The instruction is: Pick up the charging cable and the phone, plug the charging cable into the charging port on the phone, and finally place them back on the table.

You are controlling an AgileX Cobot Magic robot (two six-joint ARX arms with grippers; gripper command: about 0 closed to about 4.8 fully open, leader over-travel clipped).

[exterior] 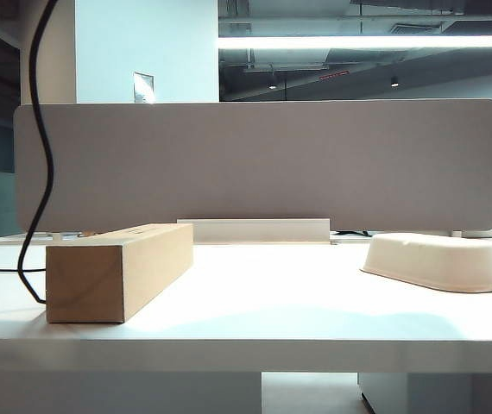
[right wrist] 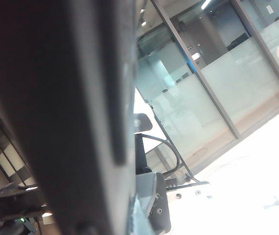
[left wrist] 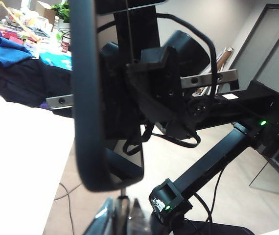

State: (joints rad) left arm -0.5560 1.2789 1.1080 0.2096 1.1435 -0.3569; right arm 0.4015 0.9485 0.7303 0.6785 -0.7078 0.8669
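Note:
Neither gripper shows in the exterior view, where the black charging cable (exterior: 46, 147) hangs down from above and runs behind the box onto the white table (exterior: 272, 302). In the left wrist view my left gripper (left wrist: 124, 218) is shut on the cable's silvery plug (left wrist: 123, 196). The plug's tip meets the short bottom edge of the black phone (left wrist: 88, 98), which stands upright above it. The charging port itself is hidden by the plug. In the right wrist view the phone (right wrist: 56, 107) fills much of the left half of the frame as a dark slab, with my right gripper (right wrist: 127, 215) shut on it.
A long cardboard box (exterior: 116, 267) lies at the left of the table and a pale oval tray (exterior: 440, 261) at the right. The grey divider panel (exterior: 255, 164) closes the back. The other arm's black links (left wrist: 213, 161) pass behind the phone.

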